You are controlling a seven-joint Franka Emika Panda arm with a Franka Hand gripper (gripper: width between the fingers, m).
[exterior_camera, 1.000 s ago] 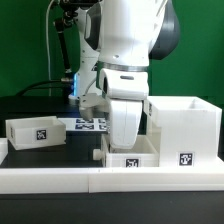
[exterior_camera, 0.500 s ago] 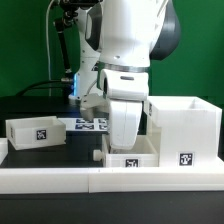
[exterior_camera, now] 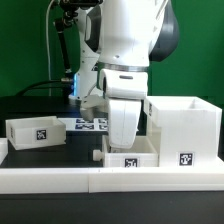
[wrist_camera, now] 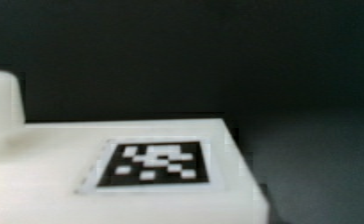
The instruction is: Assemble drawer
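Observation:
In the exterior view the tall white box casing [exterior_camera: 186, 128] stands at the right, with a tag on its front. One small open-top tray [exterior_camera: 38, 131] sits at the left. The second tray [exterior_camera: 132, 159] lies just left of the casing, tag facing front. My gripper [exterior_camera: 124, 143] hangs straight down over this second tray, its fingertips at or inside the tray's rim and hidden by it. The wrist view is blurred and shows a white part with a black-and-white tag [wrist_camera: 156, 163] very close; no fingers show there.
The marker board [exterior_camera: 90, 124] lies flat behind the trays. A long low white border rail [exterior_camera: 60, 178] runs along the front edge. A black stand with cables [exterior_camera: 66, 50] rises at the back, before a green backdrop.

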